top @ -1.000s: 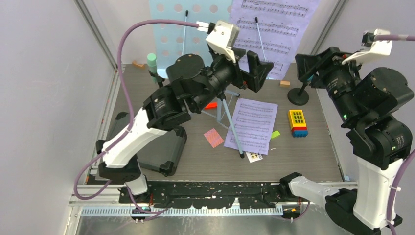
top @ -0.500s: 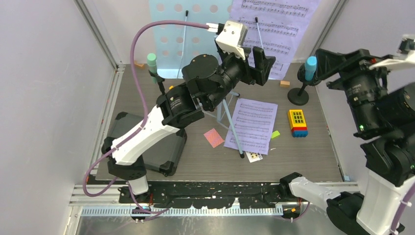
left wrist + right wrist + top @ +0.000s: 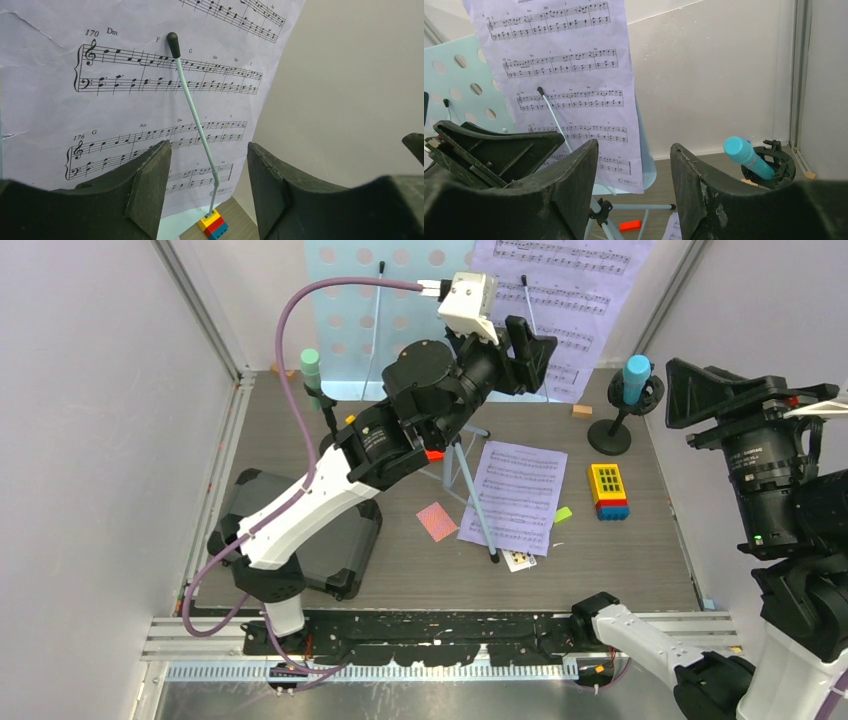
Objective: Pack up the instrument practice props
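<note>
Your left gripper [image 3: 207, 150], jaws parted and empty like those of the right gripper [image 3: 634, 150], faces the lilac sheet-music page [image 3: 125, 100] at the overhead frame's upper middle; catch the thin holder rod [image 3: 192, 100], seemingly close, and you may tear paper or topple the pale blue rack [image 3: 345, 300].

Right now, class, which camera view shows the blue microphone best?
The right wrist view: the blue microphone is large and unblocked, tilted in its black clip. The top view shows it small, atop its pole. The left wrist view misses it.
</note>
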Robot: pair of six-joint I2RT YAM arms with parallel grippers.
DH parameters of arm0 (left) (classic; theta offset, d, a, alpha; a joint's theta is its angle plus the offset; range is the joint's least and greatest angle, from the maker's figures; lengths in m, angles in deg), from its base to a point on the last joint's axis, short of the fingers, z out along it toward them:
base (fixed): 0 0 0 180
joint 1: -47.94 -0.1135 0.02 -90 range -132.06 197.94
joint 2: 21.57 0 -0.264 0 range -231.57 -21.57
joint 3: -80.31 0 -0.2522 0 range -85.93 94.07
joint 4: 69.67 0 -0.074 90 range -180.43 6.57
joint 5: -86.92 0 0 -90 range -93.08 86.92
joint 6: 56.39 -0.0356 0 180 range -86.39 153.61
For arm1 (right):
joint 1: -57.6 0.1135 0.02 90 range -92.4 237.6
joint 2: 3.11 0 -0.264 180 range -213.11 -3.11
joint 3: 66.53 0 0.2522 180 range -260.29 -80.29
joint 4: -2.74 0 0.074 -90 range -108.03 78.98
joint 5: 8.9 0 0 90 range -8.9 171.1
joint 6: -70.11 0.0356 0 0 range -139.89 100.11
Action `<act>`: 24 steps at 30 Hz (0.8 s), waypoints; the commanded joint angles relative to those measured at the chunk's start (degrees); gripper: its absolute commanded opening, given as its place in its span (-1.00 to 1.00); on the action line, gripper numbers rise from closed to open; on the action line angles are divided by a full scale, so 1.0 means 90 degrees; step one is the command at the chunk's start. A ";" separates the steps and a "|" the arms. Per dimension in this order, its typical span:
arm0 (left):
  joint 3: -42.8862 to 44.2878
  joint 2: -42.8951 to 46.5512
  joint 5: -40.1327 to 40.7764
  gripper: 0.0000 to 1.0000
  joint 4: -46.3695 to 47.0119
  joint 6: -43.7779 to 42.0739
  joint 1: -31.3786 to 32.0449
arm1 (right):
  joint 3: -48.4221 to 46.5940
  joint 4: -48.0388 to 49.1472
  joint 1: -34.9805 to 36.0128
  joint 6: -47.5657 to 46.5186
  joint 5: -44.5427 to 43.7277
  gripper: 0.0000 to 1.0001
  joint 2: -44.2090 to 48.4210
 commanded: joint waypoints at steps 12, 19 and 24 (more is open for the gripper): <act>0.0020 -0.0203 -0.0272 -0.12 0.0674 0.0592 -0.0225 | 0.0264 0.0205 0.0000 -0.0066 0.0017 0.20 0.0233; -0.0039 -0.0209 -0.0470 -0.42 0.0812 0.0758 -0.0314 | 0.0389 0.0212 -0.0003 -0.0053 0.0010 0.20 0.0146; -0.0119 -0.0148 -0.0550 -0.59 0.0770 0.0836 -0.0394 | 0.0161 -0.0053 -0.0005 -0.0375 0.0567 0.21 -0.0141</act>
